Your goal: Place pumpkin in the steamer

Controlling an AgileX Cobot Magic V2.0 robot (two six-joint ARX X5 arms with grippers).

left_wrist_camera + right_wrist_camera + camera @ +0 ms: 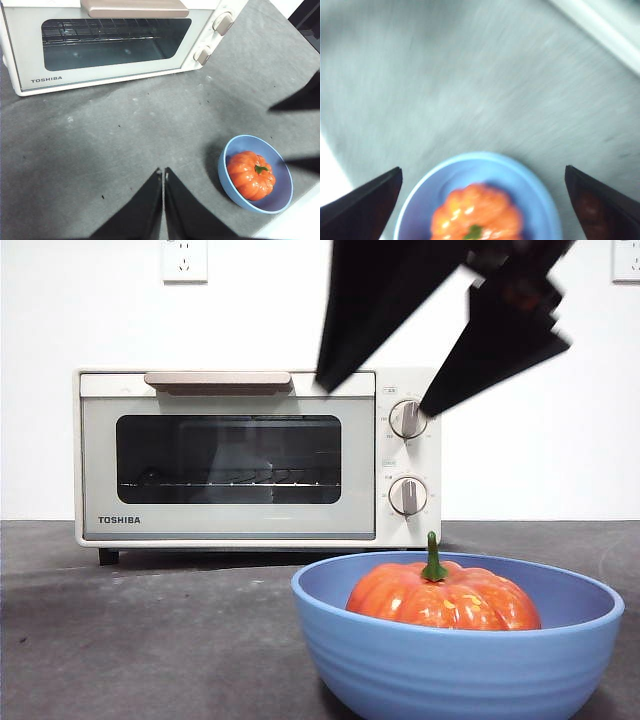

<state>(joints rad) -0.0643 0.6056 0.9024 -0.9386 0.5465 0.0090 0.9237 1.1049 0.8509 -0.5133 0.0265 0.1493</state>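
Note:
The orange pumpkin (pixel 442 598) with its green stem lies in a wide blue bowl (pixel 455 665) at the front right of the table. In the front view my right gripper (pixel 375 400) hangs above the bowl, open wide. Its wrist view is blurred and shows the pumpkin (pixel 476 216) low between the spread jaws of the right gripper (pixel 482 169), not touching them. The cream TOSHIBA steamer (pixel 230 525) stands behind, its glass door closed. My left gripper (pixel 163 171) is shut and empty over bare table, with the pumpkin (pixel 250 175) off to one side and the steamer (pixel 30 30) beyond.
The table (pixel 150 640) has a dark grey mat. The steamer's bar handle (pixel 218 381) and two knobs (pixel 408 420) face forward. A white wall with sockets (pixel 185 258) stands behind. The bowl sits close to the table's edge (pixel 295 220).

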